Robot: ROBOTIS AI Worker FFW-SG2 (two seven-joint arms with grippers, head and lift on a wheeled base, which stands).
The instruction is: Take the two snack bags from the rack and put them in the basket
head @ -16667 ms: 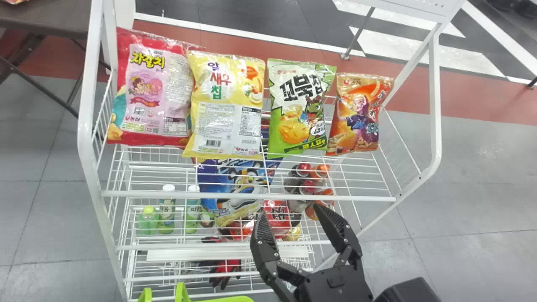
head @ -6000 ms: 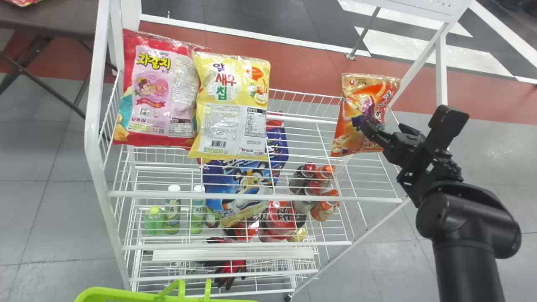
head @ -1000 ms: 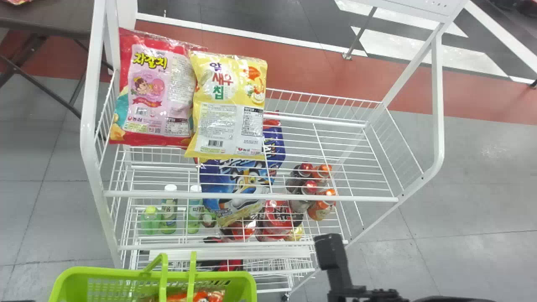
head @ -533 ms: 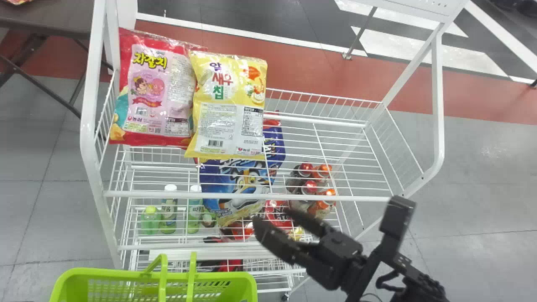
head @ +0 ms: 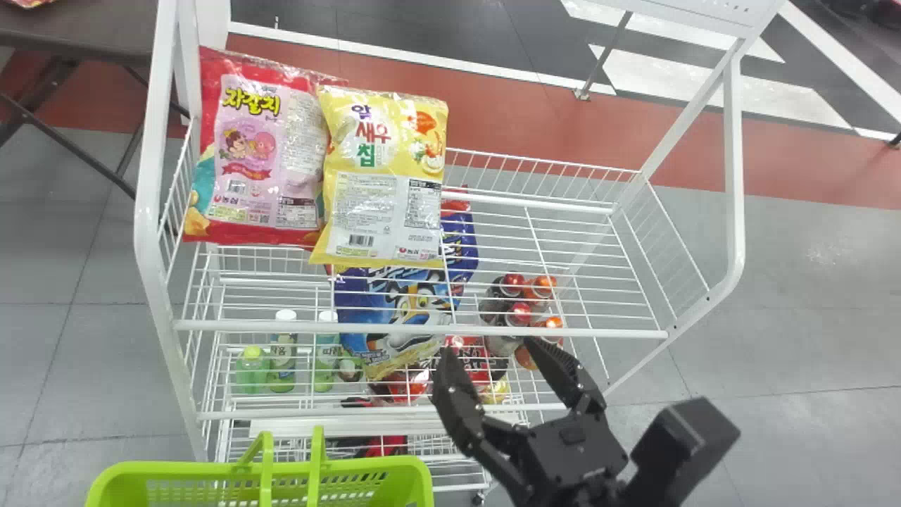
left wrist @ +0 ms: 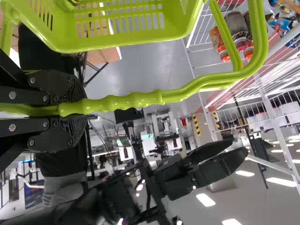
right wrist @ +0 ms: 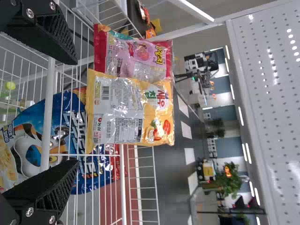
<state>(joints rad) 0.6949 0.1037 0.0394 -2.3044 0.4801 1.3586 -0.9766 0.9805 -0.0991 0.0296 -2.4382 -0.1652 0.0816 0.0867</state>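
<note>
Rack (head: 422, 329): red bag (head: 246, 148), yellow bag (head: 383, 176), upper left. Before rack: right gripper (head: 498, 352), open; basket (head: 380, 466), handle (left wrist: 136, 100) clamped in left gripper (left wrist: 74, 110).

Both pairs of jaws were finished in black, the right ones tapered and lined inside with fine ridges (right wrist: 61, 185). Their black links (left wrist: 28, 96) were fastened with silvery round screws (right wrist: 30, 13); a blocky black housing (head: 686, 443) was mounted beside the right ones.

A lab-like room with a shop-style rack (head: 422, 329) of snack bags (head: 383, 211).
Around: white machines (left wrist: 146, 144), hazard stripes (left wrist: 196, 125), bright ceiling lights (left wrist: 205, 200).
</note>
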